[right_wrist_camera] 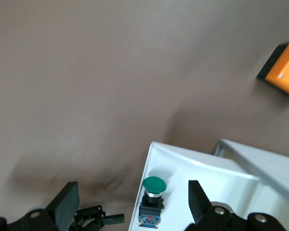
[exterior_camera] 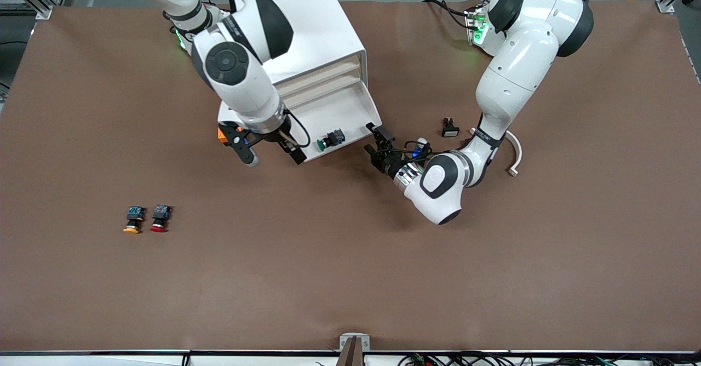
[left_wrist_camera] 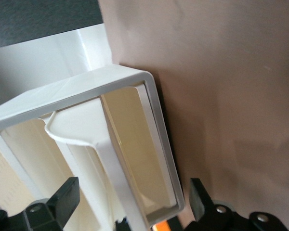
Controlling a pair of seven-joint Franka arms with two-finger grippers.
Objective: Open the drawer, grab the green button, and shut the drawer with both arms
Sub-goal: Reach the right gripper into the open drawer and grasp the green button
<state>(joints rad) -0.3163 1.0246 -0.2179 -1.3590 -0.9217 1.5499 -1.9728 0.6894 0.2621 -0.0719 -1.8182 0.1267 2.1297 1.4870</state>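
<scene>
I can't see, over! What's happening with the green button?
Left gripper open beside the pulled-out drawer. Right gripper open above its front edge. Green button inside, untouched. Nothing blocking.

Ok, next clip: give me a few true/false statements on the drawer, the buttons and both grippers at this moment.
1. The drawer is pulled out of the cabinet. True.
2. The green-capped button lies in the drawer. True.
3. The right gripper holds the green-capped button. False: it is open, above the drawer's front edge, holding nothing.
4. The left gripper is shut on the drawer. False: its fingers are open, beside the drawer's corner.
5. The orange-capped button and red-capped button lie together on the table. True.
</scene>
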